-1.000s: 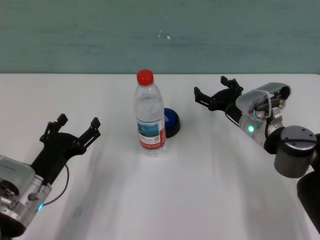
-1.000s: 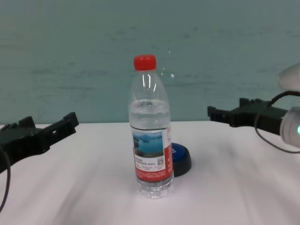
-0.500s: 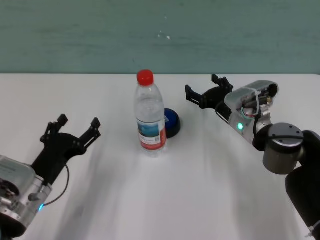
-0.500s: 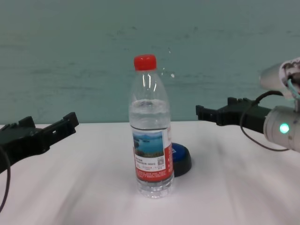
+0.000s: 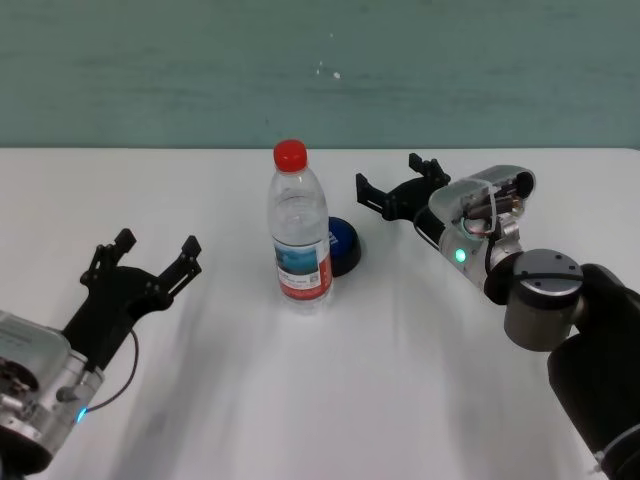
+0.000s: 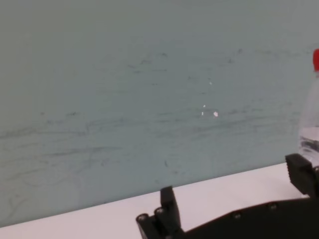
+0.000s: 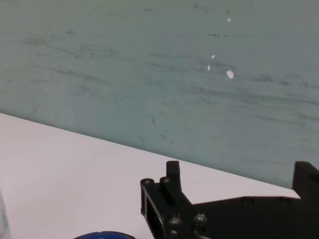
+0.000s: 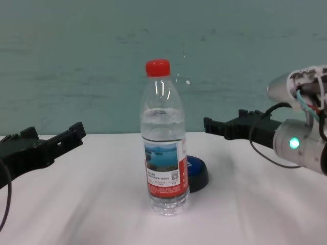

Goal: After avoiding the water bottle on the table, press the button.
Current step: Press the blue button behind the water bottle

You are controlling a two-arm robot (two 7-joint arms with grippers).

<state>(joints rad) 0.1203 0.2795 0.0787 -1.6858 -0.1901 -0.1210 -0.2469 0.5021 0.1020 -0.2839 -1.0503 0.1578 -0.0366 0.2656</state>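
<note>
Fingers spread on our right gripper [image 5: 394,183], now closer to the low blue-domed button [image 5: 343,245].
Head view: button sits behind the clear red-capped water bottle [image 5: 299,230]; left gripper [image 5: 140,256] open, parked. Chest view: we've cleared the bottle's side.

The water bottle [image 5: 299,228] hides the left part of the blue button [image 5: 342,244] behind it. The left wrist view cuts that bottle at the edge, and the right wrist view shows only a sliver of button.
</note>
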